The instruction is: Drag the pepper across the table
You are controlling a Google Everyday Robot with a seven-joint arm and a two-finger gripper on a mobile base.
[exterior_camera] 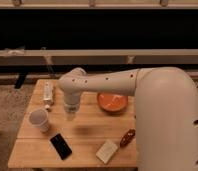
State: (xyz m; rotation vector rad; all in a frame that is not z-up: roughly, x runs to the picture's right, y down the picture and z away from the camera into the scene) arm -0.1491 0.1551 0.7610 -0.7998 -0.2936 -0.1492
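The pepper (127, 137) is a small glossy dark red-brown pod lying near the front right of the light wooden table (87, 137), close beside my arm. My gripper (70, 114) hangs from the white arm above the table's left-middle, well to the left of the pepper and not touching it. It holds nothing that I can see.
A round orange bowl (112, 102) sits at the back right of the table. A white cup (39, 120) stands at the left, a black phone (60, 146) lies at the front, a pale flat packet (107, 151) lies beside the pepper, and a small white bottle (48, 93) lies at the back left.
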